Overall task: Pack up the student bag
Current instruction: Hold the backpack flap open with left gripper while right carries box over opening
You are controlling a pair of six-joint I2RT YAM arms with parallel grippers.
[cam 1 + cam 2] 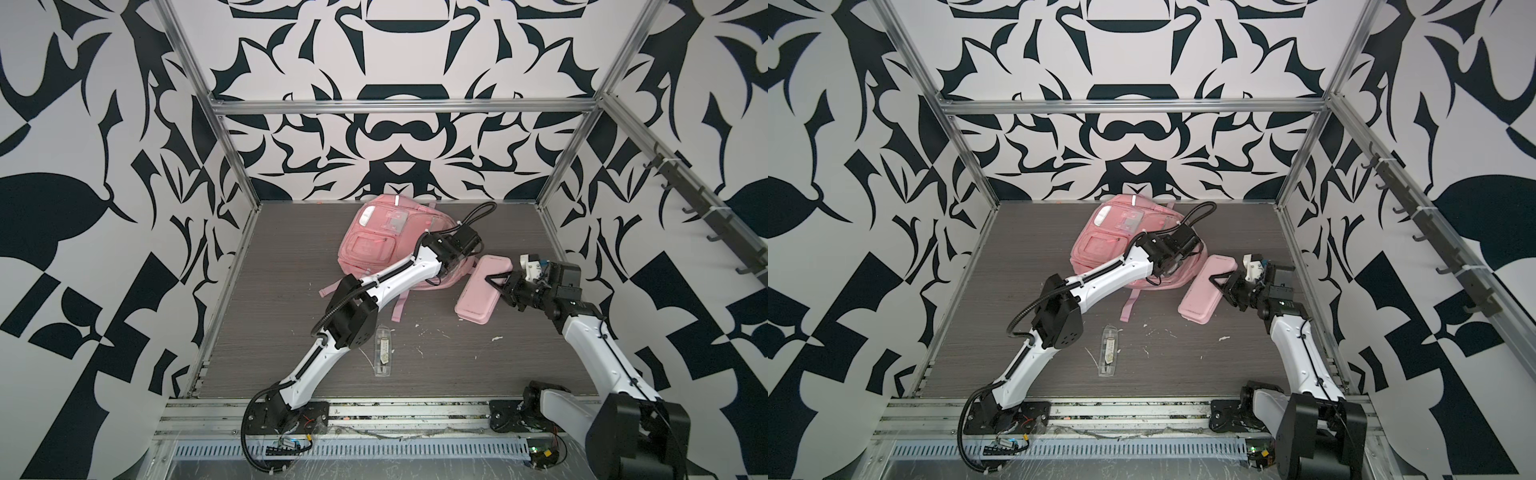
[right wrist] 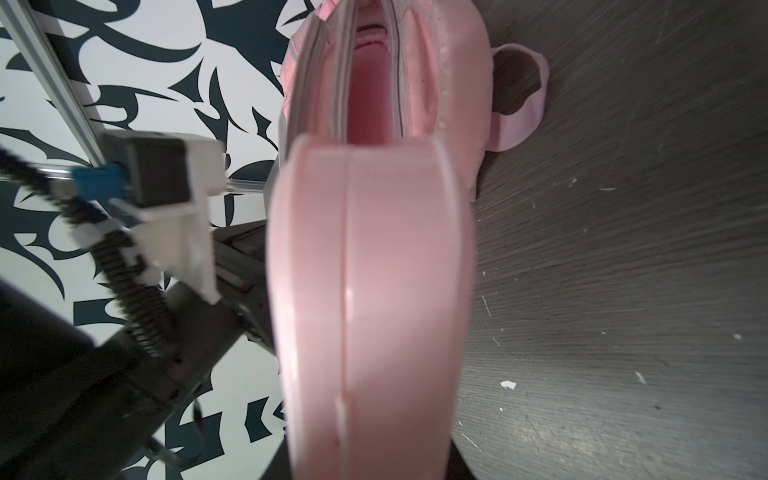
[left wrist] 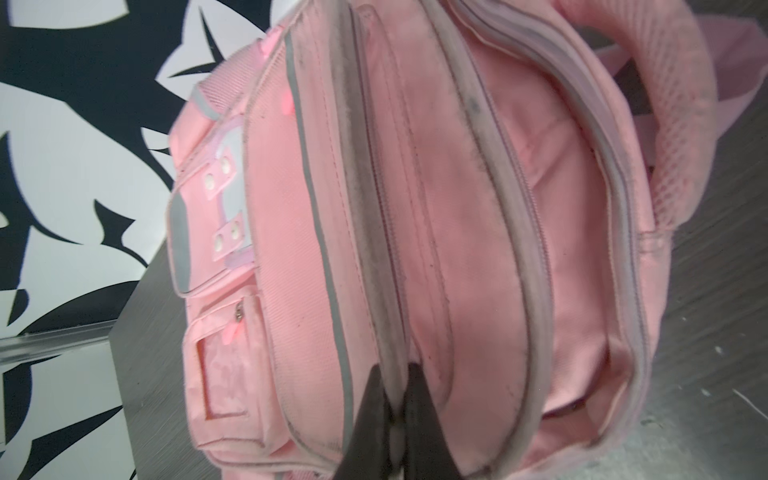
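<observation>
Black-and-white patterned walls [image 1: 83, 166] enclose a grey wood-grain table [image 1: 291, 291]. At the far middle of it, close to the back wall, lies the student bag [image 1: 370, 245] [image 1: 1100, 249], a soft pink backpack with its pocketed front facing up and to the left. A pink strap [image 1: 399, 307] [image 1: 1129, 305] trails from it toward the near side.

From the near left the left arm reaches over the bag's right flank. In both top views its wrist hides the fingers. The left wrist view shows the left gripper [image 3: 397, 419] pressed together on a grey-edged zip band of the bag [image 3: 498, 249], the fabric pinched between the two dark fingers. Beside that band the main compartment [image 3: 561, 249] gapes open, showing pink lining.

Just right of the bag is a flat pink pencil case [image 1: 478, 291] [image 1: 1198, 291], its long axis running from near to far. The right gripper [image 1: 498, 286] [image 1: 1219, 282] comes in from the right and grips the case's right edge, one dark finger lying across its top. In the right wrist view the case [image 2: 365, 270] fills the middle and points at the bag's open mouth [image 2: 370, 104]. The case hangs above the table.

Nearer, a clear packet [image 1: 382, 351] [image 1: 1109, 351] lies flat on the table, well apart from both grippers.
</observation>
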